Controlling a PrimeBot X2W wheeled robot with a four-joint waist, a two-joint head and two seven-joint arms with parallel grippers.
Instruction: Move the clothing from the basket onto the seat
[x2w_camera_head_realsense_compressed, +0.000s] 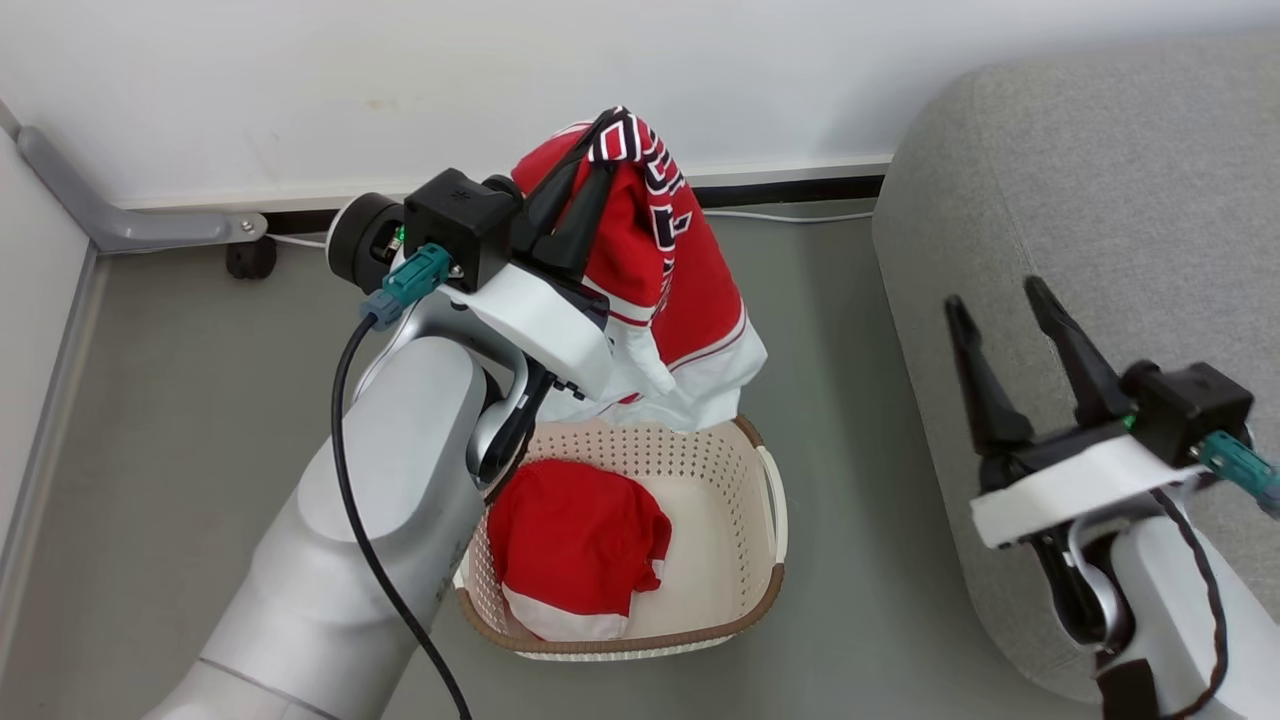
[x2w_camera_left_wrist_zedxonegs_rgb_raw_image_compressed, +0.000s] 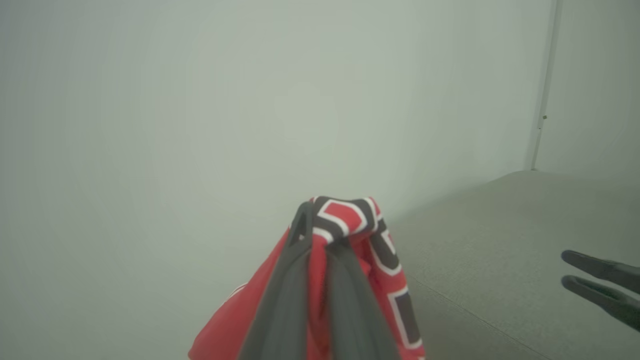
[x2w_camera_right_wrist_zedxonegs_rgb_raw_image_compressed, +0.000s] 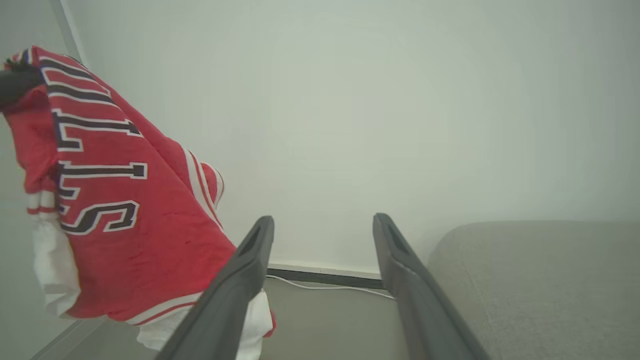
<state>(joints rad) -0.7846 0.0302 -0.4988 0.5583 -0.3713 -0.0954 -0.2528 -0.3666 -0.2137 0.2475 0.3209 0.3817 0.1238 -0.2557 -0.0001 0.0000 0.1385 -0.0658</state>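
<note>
Head view, near to far. The pale left forearm (x2w_camera_head_realsense_compressed: 400, 480) rises from the lower left with a black cable (x2w_camera_head_realsense_compressed: 350, 480) running along it, and it covers part of the near-left rim of the laundry basket (x2w_camera_head_realsense_compressed: 770, 590). At the lower right the right gripper (x2w_camera_head_realsense_compressed: 995, 295) stands in front of the sofa (x2w_camera_head_realsense_compressed: 1100, 180). Its jaws are spread wide with nothing between them, and the right wrist view shows the same open gap. The cream, perforated basket with its brown rim sits on the grey floor (x2w_camera_head_realsense_compressed: 180, 420), between the left arm and the sofa's rounded corner, near the sofa but apart from it. A crumpled red garment (x2w_camera_head_realsense_compressed: 575, 540) with a white band lies on the basket's floor, toward its left wall. Above the basket's far rim, the left gripper (x2w_camera_head_realsense_compressed: 608, 130) has its jaws pressed together on a fold at the top of the lettered red garment (x2w_camera_head_realsense_compressed: 700, 300). This garment hangs from the grip, clear of the sofa. Its white-trimmed hem reaches down to the far rim; whether it touches the rim cannot be told. In the left wrist view the navy-and-white block lettering drapes over the jaw tips. Farther back, at the upper left, a black caster (x2w_camera_head_realsense_compressed: 250, 258) stands on the floor. A white cable (x2w_camera_head_realsense_compressed: 790, 216) runs along the dark baseboard (x2w_camera_head_realsense_compressed: 800, 188) at the foot of the white wall (x2w_camera_head_realsense_compressed: 300, 80).
</note>
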